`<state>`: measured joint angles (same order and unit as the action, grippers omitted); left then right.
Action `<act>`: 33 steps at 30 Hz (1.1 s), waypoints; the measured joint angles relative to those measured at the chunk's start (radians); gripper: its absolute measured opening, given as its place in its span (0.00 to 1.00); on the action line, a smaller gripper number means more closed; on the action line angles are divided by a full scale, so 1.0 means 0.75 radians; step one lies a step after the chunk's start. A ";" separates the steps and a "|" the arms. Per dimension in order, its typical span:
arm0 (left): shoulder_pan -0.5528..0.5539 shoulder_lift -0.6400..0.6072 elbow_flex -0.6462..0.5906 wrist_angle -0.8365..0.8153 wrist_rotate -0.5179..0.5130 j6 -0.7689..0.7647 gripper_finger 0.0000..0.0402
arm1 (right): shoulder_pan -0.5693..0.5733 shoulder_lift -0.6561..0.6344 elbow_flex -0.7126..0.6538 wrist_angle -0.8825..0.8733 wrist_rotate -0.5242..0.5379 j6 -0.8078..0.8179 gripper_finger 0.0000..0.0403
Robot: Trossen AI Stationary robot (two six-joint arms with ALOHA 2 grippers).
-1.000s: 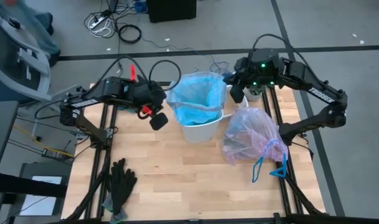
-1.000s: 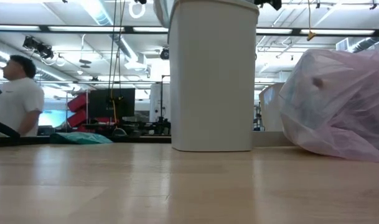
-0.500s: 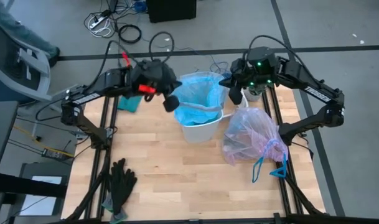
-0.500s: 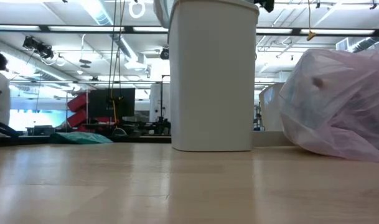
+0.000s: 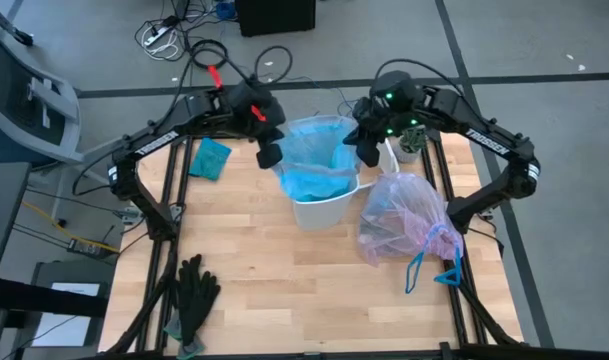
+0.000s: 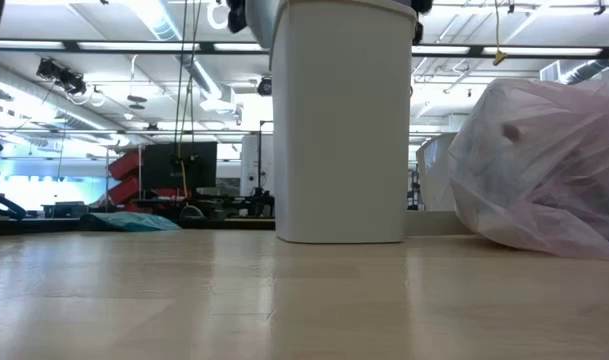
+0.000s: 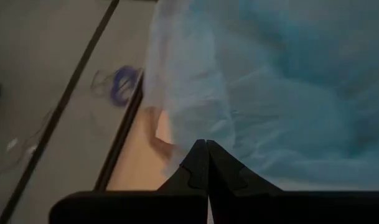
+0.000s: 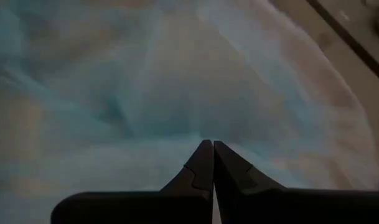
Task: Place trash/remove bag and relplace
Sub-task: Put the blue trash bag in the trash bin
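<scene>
So the white bin (image 5: pixel 319 205) is sitting mid-table with a light-blue bag (image 5: pixel 319 160) lining it. Left gripper (image 5: pixel 269 155) is hovering at its left rim, right gripper (image 5: pixel 369 152) at the right rim, both with jaws pressed together, holding nothing. The full pink bag (image 5: pixel 404 220) is lying just right of the bin, blue ties (image 5: pixel 434 268) trailing toward the near edge. Black gloves (image 5: pixel 194 295) are resting near-left.

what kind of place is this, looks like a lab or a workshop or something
Most likely a robotics lab or workshop. The wooden table sits in a metal frame on a concrete floor with loose cables, and the low view shows an open hall with ceiling strip lights and screens behind the white bin.
</scene>
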<state>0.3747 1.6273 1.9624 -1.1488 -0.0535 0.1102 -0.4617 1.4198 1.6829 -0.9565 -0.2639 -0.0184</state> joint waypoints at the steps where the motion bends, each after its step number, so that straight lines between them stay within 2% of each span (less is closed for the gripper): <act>1: 0.014 0.001 -0.014 -0.014 -0.029 0.013 0.00 | -0.006 0.007 0.000 -0.040 0.052 -0.007 0.00; 4: 0.058 0.003 -0.057 -0.026 -0.078 0.018 0.00 | -0.016 0.004 -0.005 -0.093 0.264 -0.012 0.00; 7: 0.096 0.003 -0.081 -0.027 -0.102 0.016 0.00 | -0.034 -0.003 -0.005 -0.081 0.321 -0.019 0.00; 16: 0.159 0.002 -0.134 -0.078 -0.068 -0.027 0.00 | -0.117 0.099 -0.007 -0.054 0.202 -0.008 0.00; 28: 0.192 0.003 -0.287 -0.126 0.258 -0.060 0.00 | -0.148 0.112 -0.007 -0.307 -0.064 0.010 0.00; 33: 0.208 0.003 -0.289 -0.143 0.364 -0.067 0.00 | -0.149 0.103 -0.007 -0.396 -0.072 -0.003 0.00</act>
<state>0.5306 1.6295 1.7454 -1.2562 0.2191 0.0597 -0.5735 1.4968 1.6775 -1.2535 -0.3181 -0.0203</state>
